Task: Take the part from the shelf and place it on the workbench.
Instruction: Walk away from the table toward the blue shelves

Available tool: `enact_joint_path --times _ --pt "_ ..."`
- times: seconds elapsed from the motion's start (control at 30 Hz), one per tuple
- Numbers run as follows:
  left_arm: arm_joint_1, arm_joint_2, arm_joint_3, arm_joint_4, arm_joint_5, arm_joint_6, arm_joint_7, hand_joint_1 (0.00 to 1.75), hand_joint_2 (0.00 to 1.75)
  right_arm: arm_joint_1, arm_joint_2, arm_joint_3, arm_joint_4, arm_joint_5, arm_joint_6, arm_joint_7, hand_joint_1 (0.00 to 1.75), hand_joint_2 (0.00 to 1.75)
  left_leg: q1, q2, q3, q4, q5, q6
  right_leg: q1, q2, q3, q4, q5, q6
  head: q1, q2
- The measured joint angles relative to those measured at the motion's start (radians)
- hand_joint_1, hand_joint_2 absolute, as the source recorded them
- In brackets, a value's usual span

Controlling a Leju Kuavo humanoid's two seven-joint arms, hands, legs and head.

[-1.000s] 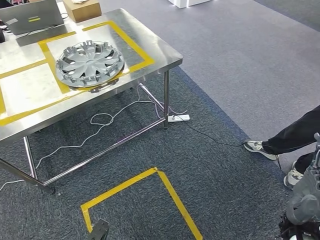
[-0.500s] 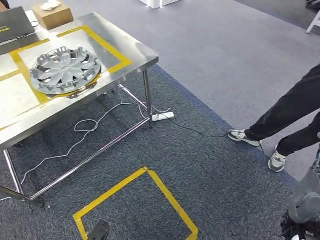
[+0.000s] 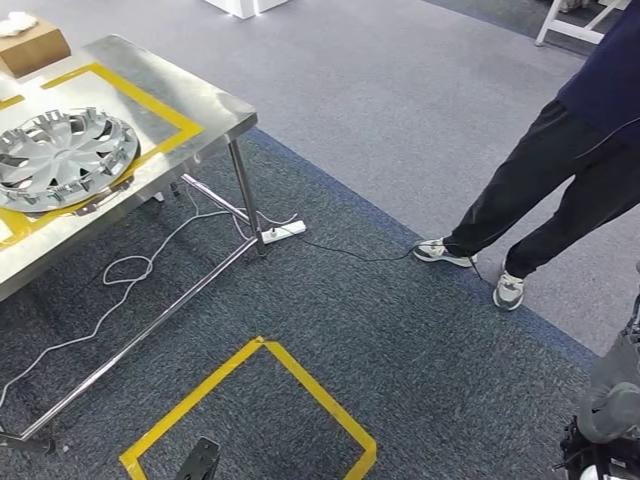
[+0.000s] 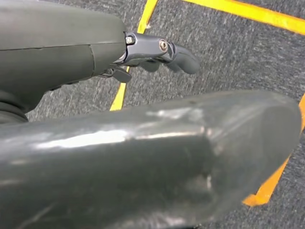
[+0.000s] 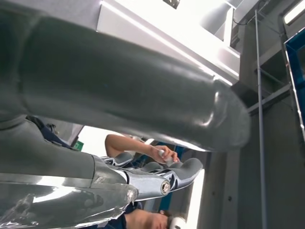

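A silver wheel cover (image 3: 60,158) lies flat on the steel workbench (image 3: 198,103) at the left of the head view, inside a yellow tape frame. Both hands are far from it. My right hand (image 3: 613,402) hangs low at the picture's right edge; in the right wrist view that hand (image 5: 144,109) has its thumb and fingers (image 5: 169,179) stretched out with nothing between them. My left hand (image 4: 151,143) hangs over the dark carpet beside yellow tape, its fingers (image 4: 169,50) extended and holding nothing.
A person (image 3: 562,185) in dark trousers and grey sneakers stands on the right. A white power strip (image 3: 284,232) and cables lie under the workbench. A yellow tape square (image 3: 302,385) marks the carpet in front. A cardboard box (image 3: 32,45) sits on the bench's far end.
The camera has turned to the right: the workbench and wheel cover slide toward the picture's left, and more of the person comes into view. Both hands keep their pose.
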Motion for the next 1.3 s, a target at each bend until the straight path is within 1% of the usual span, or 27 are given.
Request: enact_joint_path --times 0.07,0.13,0.2,0.23,0.27,0.3,0.33,0.37,0.4,0.47,0.5,0.57,0.63,0.67,0.73,0.77,0.8,0.83,0.87,0.93,1.0,1.07,1.1,1.17,1.23,1.27,1.3 --pt "-0.001 0.0 0.0 0.0 0.0 0.0 0.0 0.0 0.0 0.001 0.0 0.001 0.0 0.0 -0.001 0.0 0.0 0.0 0.0 0.016 0.001 -0.007 0.006 0.006 -0.003 0.007 -0.008 -0.003 0.004 0.011 0.0 0.0" --pt "-0.002 0.0 0.0 0.0 -0.001 0.0 0.0 0.0 0.0 -0.002 0.0 0.001 -0.001 0.0 -0.002 -0.001 0.0 0.0 0.003 0.034 0.003 -0.016 0.014 0.017 -0.004 -0.029 -0.033 0.035 -0.022 0.02 0.004 0.0" --pt "0.0 0.0 0.0 0.0 -0.003 0.001 0.0 0.0 0.0 -0.004 0.0 0.002 0.0 -0.001 -0.002 -0.001 0.0 0.0 0.004 0.053 0.004 -0.019 0.016 0.024 -0.006 -0.077 -0.088 0.154 -0.087 0.03 0.006 0.0" --pt "0.003 0.0 0.0 0.0 -0.005 0.001 0.0 0.0 0.0 -0.005 0.0 0.003 0.0 -0.002 -0.002 0.0 0.0 0.0 0.004 0.063 0.003 -0.019 0.016 0.025 -0.008 -0.087 -0.121 0.224 -0.119 0.036 0.006 0.0" --pt "0.004 0.0 0.0 0.0 -0.007 0.001 0.0 0.0 0.0 -0.004 0.0 0.003 0.001 -0.002 -0.002 0.0 0.0 0.0 0.003 0.075 0.003 -0.018 0.015 0.025 -0.009 -0.091 -0.143 0.274 -0.136 0.041 0.006 0.0" --pt "0.005 -0.001 0.0 0.0 -0.008 0.0 0.0 0.0 0.0 -0.003 0.0 0.004 0.002 -0.002 -0.002 0.0 0.0 0.0 0.003 0.085 0.003 -0.018 0.015 0.024 -0.01 -0.093 -0.147 0.287 -0.135 0.045 0.006 0.0" --pt "0.006 -0.001 0.0 0.0 -0.008 0.0 0.0 0.0 0.0 -0.004 0.0 0.004 0.002 -0.002 -0.002 0.0 0.0 0.0 0.004 0.095 0.004 -0.017 0.013 0.022 -0.012 -0.097 -0.129 0.259 -0.116 0.047 0.006 0.0" --pt "0.005 -0.001 0.0 0.0 -0.008 0.0 0.0 0.0 0.0 -0.004 0.0 0.004 0.002 -0.002 -0.002 0.001 0.0 0.0 0.004 0.104 0.005 -0.016 0.011 0.019 -0.014 -0.107 -0.091 0.194 -0.085 0.049 0.006 0.0" --pt "0.005 -0.001 0.0 0.0 -0.008 0.0 0.0 0.0 0.0 -0.005 0.0 0.004 0.002 -0.002 -0.002 0.001 0.0 0.0 0.002 0.112 0.007 -0.014 0.008 0.014 -0.014 -0.129 -0.048 0.119 -0.057 0.05 0.006 0.0" --pt "0.005 -0.001 0.0 0.0 -0.008 0.0 0.0 0.0 0.0 -0.006 0.0 0.005 0.003 -0.003 -0.002 0.001 0.0 0.0 -0.003 0.125 0.012 -0.009 0.001 0.001 -0.014 -0.159 0.011 0.021 -0.025 0.038 0.004 0.0" --pt "0.004 0.0 0.0 0.0 -0.008 0.0 0.0 0.0 0.0 -0.006 0.0 0.005 0.003 -0.003 -0.002 0.002 0.0 0.0 -0.005 0.131 0.013 -0.007 0.0 -0.005 -0.013 -0.162 0.018 0.008 -0.022 0.028 0.003 0.0" --pt "0.002 0.0 0.0 0.0 -0.009 0.0 0.0 0.0 0.0 -0.005 0.0 0.005 0.003 -0.002 -0.002 0.002 0.0 0.0 -0.003 0.143 0.015 -0.008 -0.001 -0.017 -0.011 -0.14 0.013 0.01 -0.017 0.007 0.0 0.0" --pt "0.0 0.0 0.0 0.0 -0.009 -0.002 0.0 0.0 0.0 -0.008 0.0 0.005 0.002 -0.002 -0.002 0.003 0.0 0.0 0.002 0.119 0.002 0.022 -0.026 -0.028 -0.012 -0.121 0.009 0.006 -0.011 -0.007 -0.001 0.0" --pt "0.0 -0.001 0.0 0.0 -0.01 -0.002 0.0 0.0 0.0 -0.011 0.0 0.005 0.002 -0.002 -0.001 0.003 0.0 0.0 0.004 0.097 -0.018 0.068 -0.055 -0.033 -0.014 -0.112 0.007 0.005 -0.008 -0.012 -0.002 0.0" --pt "0.001 -0.001 0.0 0.0 -0.01 -0.003 0.0 0.0 0.0 -0.017 0.0 0.005 0.003 -0.002 -0.001 0.005 0.0 0.0 0.004 0.065 -0.086 0.21 -0.125 -0.035 -0.013 -0.091 0.002 0.004 -0.006 -0.018 -0.004 0.0" --pt "0.001 -0.001 0.0 0.0 -0.01 -0.003 0.0 0.0 0.0 -0.019 0.0 0.005 0.004 -0.002 -0.001 0.006 0.0 0.0 0.004 0.061 -0.117 0.27 -0.144 -0.035 -0.012 -0.079 0.0 0.005 -0.005 -0.019 -0.004 0.0" --pt "0.001 -0.001 0.0 0.0 -0.01 -0.004 0.0 0.0 0.0 -0.02 0.0 0.005 0.004 -0.002 -0.001 0.008 0.0 0.0 0.004 0.06 -0.134 0.298 -0.144 -0.033 -0.012 -0.067 -0.001 0.005 -0.004 -0.019 -0.004 0.0" --pt "0.001 -0.001 0.0 0.0 -0.009 -0.004 0.0 0.0 0.0 -0.021 0.0 0.005 0.005 -0.002 -0.001 0.011 0.0 0.0 0.004 0.058 -0.131 0.284 -0.122 -0.031 -0.011 -0.055 -0.002 0.005 -0.003 -0.018 -0.004 0.0" --pt "0.0 -0.001 0.0 0.0 -0.009 -0.004 0.0 0.0 0.0 -0.023 0.0 0.005 0.006 -0.002 0.0 0.015 0.0 0.0 0.004 0.054 -0.109 0.232 -0.086 -0.028 -0.011 -0.043 -0.002 0.005 -0.001 -0.016 -0.004 0.0" --pt "-0.003 0.0 0.0 0.0 -0.009 -0.004 0.0 0.0 0.0 -0.026 0.0 0.006 0.008 -0.002 0.009 0.028 0.0 0.0 0.006 0.02 -0.042 0.087 -0.017 -0.02 -0.011 -0.021 -0.004 0.007 0.002 -0.01 -0.004 0.0" --pt "-0.006 0.0 0.0 0.0 -0.009 -0.006 0.0 0.0 0.0 -0.029 0.0 0.012 0.018 0.004 0.032 0.05 0.0 0.0 0.007 -0.008 -0.007 0.008 0.004 -0.014 -0.011 -0.003 -0.009 0.006 0.005 0.0 -0.004 0.0" --pt "-0.008 -0.001 0.0 0.0 -0.009 -0.008 0.001 0.0 0.0 -0.031 0.0 0.026 0.042 0.017 0.067 0.078 0.0 0.0 0.005 0.002 -0.005 -0.002 0.006 -0.004 -0.014 0.013 -0.016 -0.001 0.011 0.013 -0.004 0.0" --pt "-0.009 -0.001 0.0 0.0 -0.009 -0.008 0.001 0.0 0.0 -0.031 0.0 0.036 0.059 0.025 0.083 0.089 0.0 0.0 0.006 0.011 -0.005 -0.005 0.01 0.004 -0.014 0.01 -0.021 0.001 0.011 0.018 -0.003 0.0" --pt "-0.01 -0.003 0.001 0.0 -0.01 -0.011 0.001 0.0 0.0 -0.036 0.0 0.06 0.104 0.045 0.112 0.11 0.0 0.0 0.008 0.031 -0.004 -0.01 0.016 0.016 -0.011 -0.028 -0.052 0.057 -0.022 0.025 0.0 0.0" --pt "-0.007 -0.004 0.001 0.0 -0.014 -0.015 0.003 0.0 0.0 -0.045 0.0 0.094 0.17 0.065 0.136 0.135 0.0 0.0 0.005 0.051 -0.006 -0.01 0.016 0.022 -0.009 -0.076 -0.114 0.192 -0.09 0.029 0.003 0.0" --pt "-0.006 -0.004 0.001 0.0 -0.016 -0.017 0.005 0.0 0.0 -0.049 0.001 0.113 0.211 0.07 0.145 0.145 0.0 0.0 0.004 0.062 -0.006 -0.01 0.016 0.023 -0.009 -0.086 -0.143 0.255 -0.116 0.031 0.003 0.0" --pt "-0.005 -0.004 0.001 0.0 -0.019 -0.018 0.006 0.0 0.0 -0.051 0.003 0.131 0.256 0.073 0.149 0.152 0.0 0.0 0.003 0.072 -0.006 -0.01 0.015 0.023 -0.009 -0.091 -0.158 0.291 -0.125 0.032 0.003 0.0"
